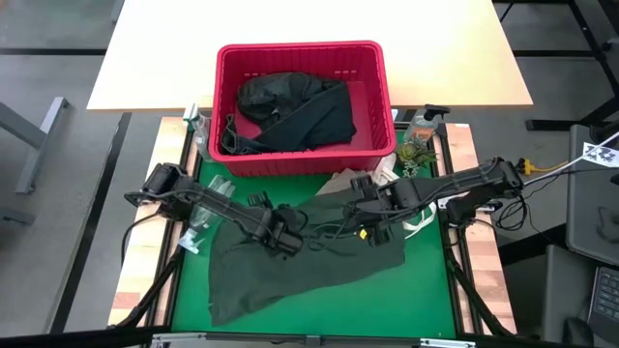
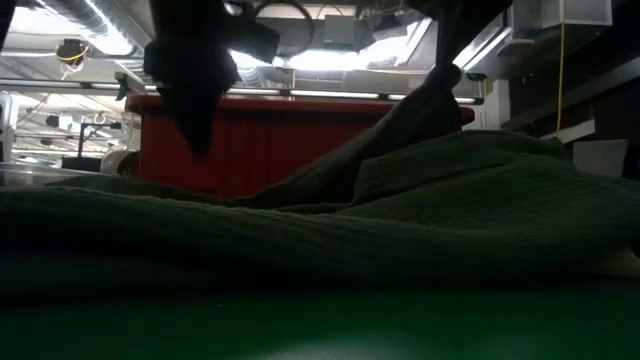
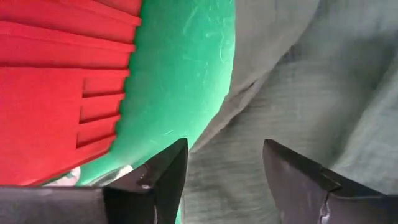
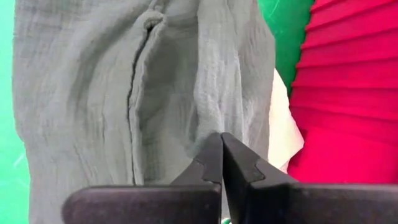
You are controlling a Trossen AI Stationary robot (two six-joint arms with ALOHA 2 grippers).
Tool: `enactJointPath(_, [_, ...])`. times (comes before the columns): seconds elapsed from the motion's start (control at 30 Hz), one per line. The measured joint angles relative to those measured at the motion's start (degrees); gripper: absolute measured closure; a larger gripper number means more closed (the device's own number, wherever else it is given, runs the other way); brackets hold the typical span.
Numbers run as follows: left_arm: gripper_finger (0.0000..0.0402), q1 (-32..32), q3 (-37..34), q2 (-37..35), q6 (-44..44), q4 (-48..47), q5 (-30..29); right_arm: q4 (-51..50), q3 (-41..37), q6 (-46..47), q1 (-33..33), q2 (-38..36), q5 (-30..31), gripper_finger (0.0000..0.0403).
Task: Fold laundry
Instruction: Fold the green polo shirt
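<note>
An olive-green shirt (image 1: 309, 266) lies crumpled on the green mat (image 1: 426, 290), its bulk resting on the mat. My right gripper (image 1: 368, 220) is shut on a raised part of it, which stands as a peak in the low view (image 2: 440, 90). My left gripper (image 1: 287, 235) hovers open over the shirt's left part (image 3: 280, 93) with nothing between its fingers; it shows dark in the low view (image 2: 195, 110). Black garments (image 1: 295, 111) lie in the red basket (image 1: 372, 58) at the far side. My right gripper pinches a raised fold of the olive shirt (image 4: 208, 127) between its two shut fingers (image 4: 239, 165), coming steeply from above. The cloth is drawn up into a peak there (image 2: 420, 110) and slopes down to the mat, where the rest of the shirt lies.
The red basket's wall (image 3: 56, 93) stands just beyond my left gripper. A clear bottle (image 1: 198, 124) is at the far left, a spray bottle (image 1: 423, 126) at the far right. A tan cloth (image 1: 353, 180) and a white piece (image 1: 418, 220) lie near my right gripper.
</note>
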Motion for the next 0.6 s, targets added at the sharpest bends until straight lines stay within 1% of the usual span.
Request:
enactJointPath(0.2, [0.0206,2.2,-3.6,0.0,4.2,1.5,2.1,-0.1,0.0,0.0,0.2,0.0,-0.7,0.0403])
enactJointPath(0.43, [0.0207,4.6,-6.9,0.0,4.2,1.8,2.3,-0.1,0.0,0.0,0.2,0.0,-0.7,0.0403])
enactJointPath(0.6, [0.0207,6.2,-9.5,0.0,4.2,3.1,3.8,-0.3,0.0,0.0,0.2,0.0,-0.7,0.0403])
